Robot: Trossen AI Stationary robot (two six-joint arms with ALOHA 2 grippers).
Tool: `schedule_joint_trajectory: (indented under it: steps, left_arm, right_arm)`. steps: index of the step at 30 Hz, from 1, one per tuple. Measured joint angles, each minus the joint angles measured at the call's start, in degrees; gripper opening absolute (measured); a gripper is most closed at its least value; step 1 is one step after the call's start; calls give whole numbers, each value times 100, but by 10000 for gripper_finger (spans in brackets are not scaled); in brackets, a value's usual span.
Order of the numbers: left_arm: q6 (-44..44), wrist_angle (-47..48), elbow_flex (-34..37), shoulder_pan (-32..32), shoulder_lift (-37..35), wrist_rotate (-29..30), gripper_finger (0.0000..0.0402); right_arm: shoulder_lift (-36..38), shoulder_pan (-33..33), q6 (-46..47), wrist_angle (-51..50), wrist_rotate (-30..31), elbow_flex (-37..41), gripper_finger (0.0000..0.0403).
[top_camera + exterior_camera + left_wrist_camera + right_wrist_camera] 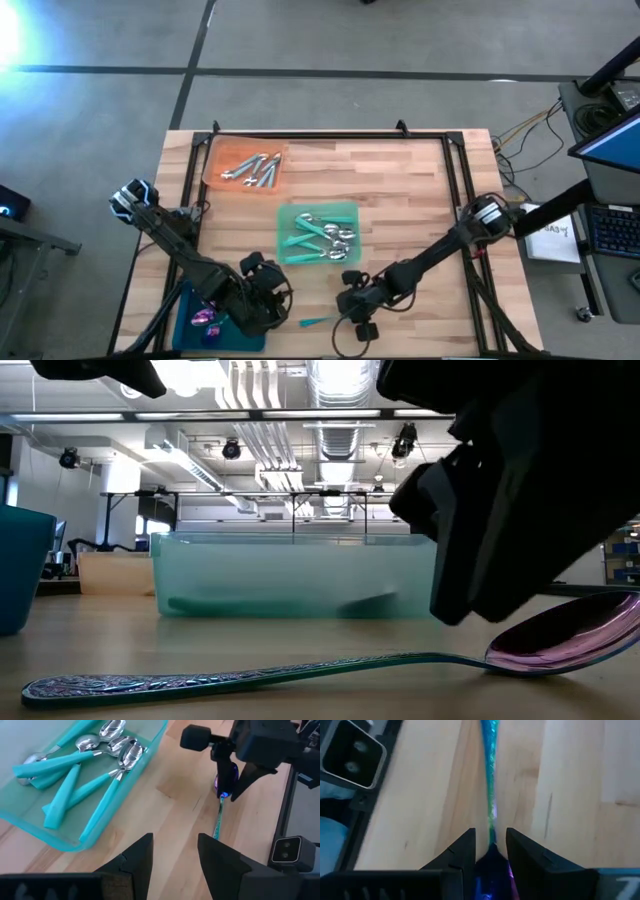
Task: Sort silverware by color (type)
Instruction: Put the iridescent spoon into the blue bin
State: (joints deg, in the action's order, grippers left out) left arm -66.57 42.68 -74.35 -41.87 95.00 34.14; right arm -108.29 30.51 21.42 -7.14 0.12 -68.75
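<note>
A spoon with an iridescent purple bowl and a teal patterned handle [250, 678] lies near the table's near edge [315, 322]. My right gripper [491, 845] comes down on its bowl end [225, 782] and is still part open. My left gripper [175, 855] is open and holds nothing. It hovers over bare wood to the left of the spoon [268, 298]. Teal-handled silver spoons [75, 775] lie in a teal tray [285, 215]. All-silver pieces [255, 170] lie on an orange tray [215, 165]. Purple-headed pieces [207, 318] lie on a blue tray [190, 330]. My right gripper is poised over the spoon where the purple bowl meets the neck [492, 855], one finger on each side. The fingers [462, 855] slant down from the table's right, along the spoon. The handle [489, 765] runs out ahead of them. The spoon lies flat on the table [300, 675].
The teal tray's wall [290, 575] stands just beyond the spoon, toward the far side. My left arm lies over the blue tray at the near left corner. A black frame rail [455, 190] runs along the table's sides. Bare wood lies to the right of the trays [400, 190].
</note>
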Motion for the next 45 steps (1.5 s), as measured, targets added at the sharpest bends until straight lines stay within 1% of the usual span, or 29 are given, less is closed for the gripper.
schedule_joint_trajectory:
  steps: [5,10,16,19,23,25,29,34,39,45]
  left_arm:
    - [5,22,0,-7,-4,1,139]
    - [235,20,0,-7,-4,-4,139]
    - [289,18,0,-7,-4,-2,139]
    - [289,17,0,-7,-4,-2,139]
    - [289,20,0,-7,-4,-2,139]
    - [289,20,0,-7,-4,-3,139]
    - [289,20,0,-7,-4,-3,139]
    - [289,20,0,-9,-4,-3,139]
    - [288,14,0,-13,-7,-3,139]
    - [288,11,0,-15,0,-1,139]
  right_arm:
    - [-162,-1,152,93,44,0,98]
    - [-400,23,193,248,50,-25,98]
    - [-481,25,169,254,160,-31,96]
    - [-481,23,157,233,168,-28,78]
    - [-512,20,123,146,188,-25,27]
    - [-527,19,117,80,186,-28,16]
    - [-560,18,152,30,152,-28,12]
    - [-403,12,152,-77,13,-21,10]
    - [-69,25,150,-743,-60,16,10]
    - [-22,30,155,-935,-77,29,9]
